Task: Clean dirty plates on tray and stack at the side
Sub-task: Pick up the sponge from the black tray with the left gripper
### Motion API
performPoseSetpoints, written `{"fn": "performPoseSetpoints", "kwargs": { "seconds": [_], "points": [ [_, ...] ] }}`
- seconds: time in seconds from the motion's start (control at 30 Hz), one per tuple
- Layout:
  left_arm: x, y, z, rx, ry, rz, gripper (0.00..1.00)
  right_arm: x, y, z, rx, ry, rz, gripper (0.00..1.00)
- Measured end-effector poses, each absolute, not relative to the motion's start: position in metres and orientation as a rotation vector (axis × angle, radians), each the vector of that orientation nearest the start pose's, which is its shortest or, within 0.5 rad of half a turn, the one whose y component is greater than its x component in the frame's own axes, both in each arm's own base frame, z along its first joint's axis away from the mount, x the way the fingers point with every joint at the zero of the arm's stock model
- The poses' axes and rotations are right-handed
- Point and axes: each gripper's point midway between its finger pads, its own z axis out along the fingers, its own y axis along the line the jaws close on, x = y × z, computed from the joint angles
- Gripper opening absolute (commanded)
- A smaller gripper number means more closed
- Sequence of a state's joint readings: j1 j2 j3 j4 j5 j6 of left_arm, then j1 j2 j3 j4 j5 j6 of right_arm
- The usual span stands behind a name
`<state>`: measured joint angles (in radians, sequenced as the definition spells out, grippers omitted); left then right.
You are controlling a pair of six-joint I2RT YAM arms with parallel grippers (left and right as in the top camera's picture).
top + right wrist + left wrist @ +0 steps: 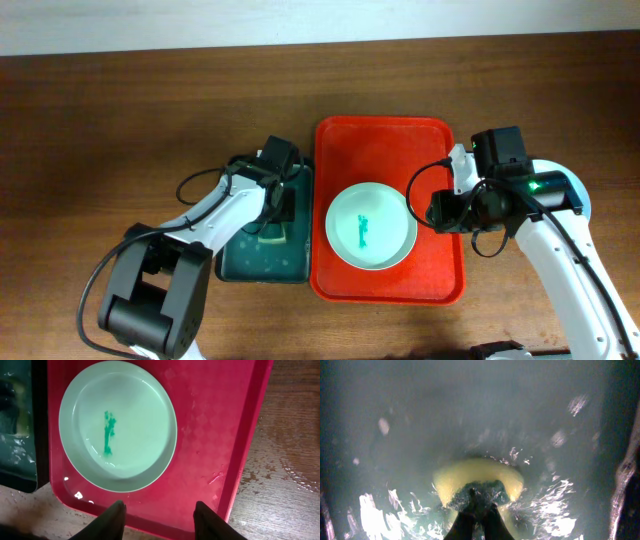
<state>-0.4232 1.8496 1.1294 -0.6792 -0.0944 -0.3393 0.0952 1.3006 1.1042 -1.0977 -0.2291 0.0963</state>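
Observation:
One pale-mint plate (371, 225) with a teal smear at its centre lies on the red tray (380, 140). It also shows in the right wrist view (118, 425), on the tray (220, 435). My right gripper (433, 211) is open and empty (160, 507), well above the tray floor to the right of the plate and not touching it. My left gripper (278, 214) is shut on a yellow sponge (477, 477) and presses it into the wet dark green tray (240, 260). The other plates are not clearly in view.
The dark green tray (17, 425) sits right against the red tray's left side. A pale round edge (586, 205) shows under my right arm, right of the red tray. Bare wooden table (120, 120) surrounds both trays and looks wet by the red tray's rim (295, 465).

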Motion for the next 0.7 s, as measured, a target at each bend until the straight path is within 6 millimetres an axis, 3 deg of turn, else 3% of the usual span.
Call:
{"fn": "performPoseSetpoints", "kwargs": {
  "seconds": [0.03, 0.07, 0.1, 0.13, 0.2, 0.27, 0.33, 0.47, 0.53, 0.57, 0.6, 0.7],
  "points": [
    [0.329, -0.13, 0.013, 0.131, 2.972, 0.054, 0.32, 0.262, 0.064, 0.147, -0.045, 2.868, 0.366, 0.45],
    [0.33, -0.131, 0.019, 0.143, 2.979, 0.059, 0.54, 0.262, 0.064, 0.147, -0.045, 2.868, 0.366, 0.46],
    [0.33, -0.131, 0.026, 0.145, 2.99, 0.065, 0.68, 0.261, 0.064, 0.146, -0.044, 2.872, 0.367, 0.46],
    [0.334, -0.132, 0.037, 0.166, 2.992, 0.069, 0.71, 0.261, 0.064, 0.147, -0.045, 2.872, 0.366, 0.45],
    [0.341, -0.136, 0.059, 0.166, 2.988, 0.067, 0.65, 0.261, 0.064, 0.147, -0.045, 2.871, 0.366, 0.46],
    [0.324, -0.132, 0.059, 0.179, 3.06, 0.081, 0.46, 0.261, 0.064, 0.147, -0.046, 2.871, 0.366, 0.46],
    [0.32, -0.133, 0.058, 0.187, 3.077, 0.064, 0.39, 0.261, 0.064, 0.147, -0.047, 2.871, 0.366, 0.46],
    [0.333, -0.142, 0.03, 0.175, 2.985, -0.015, 0.33, 0.261, 0.064, 0.147, -0.048, 2.87, 0.366, 0.46],
    [0.328, -0.14, 0.013, 0.175, 2.974, -0.027, 0.18, 0.261, 0.064, 0.147, -0.047, 2.873, 0.366, 0.46],
    [0.327, -0.14, 0.009, 0.172, 2.973, -0.029, 0.04, 0.261, 0.064, 0.147, -0.047, 2.874, 0.366, 0.46],
    [0.326, -0.139, 0.005, 0.176, 2.969, -0.028, 0.0, 0.26, 0.064, 0.146, -0.047, 2.876, 0.366, 0.46],
    [0.321, -0.135, 0.004, 0.171, 2.986, -0.019, 0.0, 0.26, 0.064, 0.146, -0.046, 2.878, 0.366, 0.46]
  ]
}}
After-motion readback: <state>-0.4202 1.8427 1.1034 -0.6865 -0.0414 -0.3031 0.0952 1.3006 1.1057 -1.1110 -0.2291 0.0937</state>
